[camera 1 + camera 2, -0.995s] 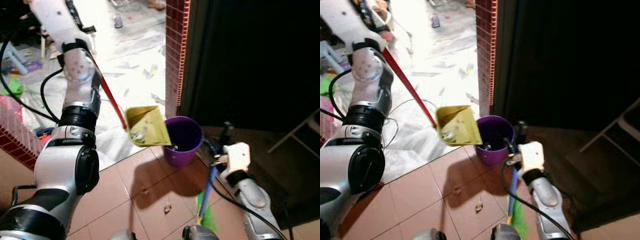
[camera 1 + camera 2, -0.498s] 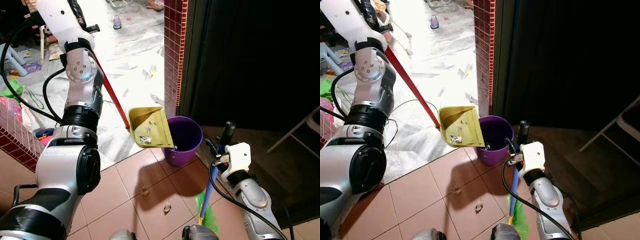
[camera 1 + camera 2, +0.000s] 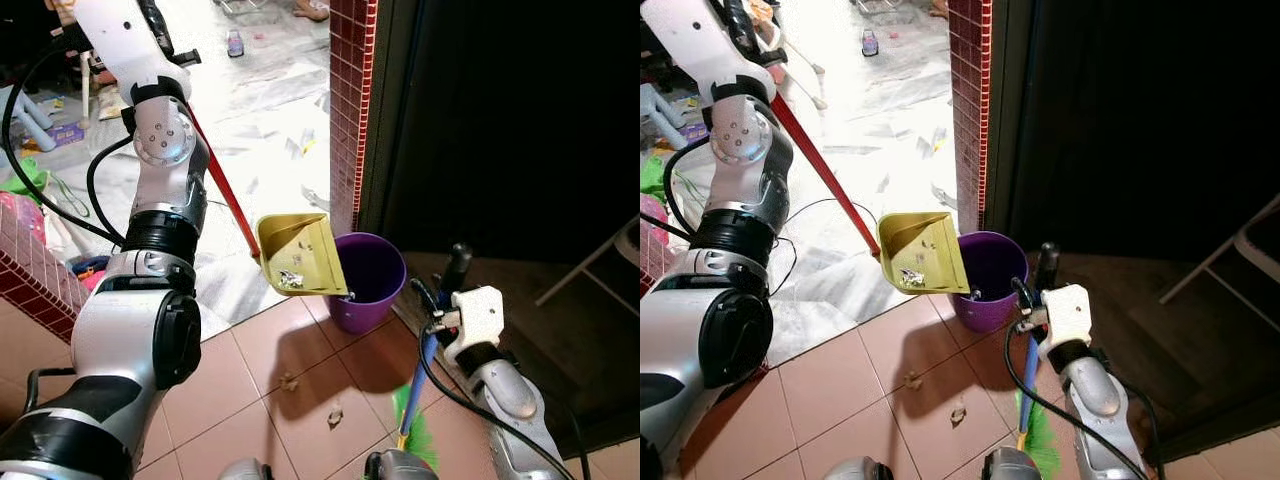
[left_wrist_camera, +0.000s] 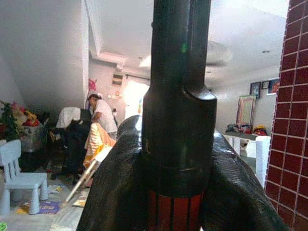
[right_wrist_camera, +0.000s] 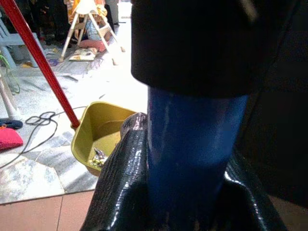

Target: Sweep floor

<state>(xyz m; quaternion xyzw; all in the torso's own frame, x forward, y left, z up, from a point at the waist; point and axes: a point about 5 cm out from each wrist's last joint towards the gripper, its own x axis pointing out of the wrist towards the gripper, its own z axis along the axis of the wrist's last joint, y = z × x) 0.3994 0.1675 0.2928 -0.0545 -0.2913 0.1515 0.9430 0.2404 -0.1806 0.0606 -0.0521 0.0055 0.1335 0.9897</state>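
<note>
Over the purple bin (image 3: 368, 280), left tool (image 4: 178, 192) is gripping the dustpan (image 3: 298, 255) handle, right tool (image 5: 192, 192) clamping the broom (image 3: 415, 395); looks like tipping steeper is next.

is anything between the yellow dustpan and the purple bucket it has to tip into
Nothing visible does. The yellow plastic dustpan, held up on its red handle by the left gripper, hangs with its lip right at the open rim of the round purple bucket, crumpled scraps still inside.

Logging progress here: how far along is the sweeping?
Done: litter is collected in the yellow dustpan. In hand: the left gripper holds its red handle, tilting it at the purple bin; the right gripper holds the broom. Left: scraps on the tiles.
</note>
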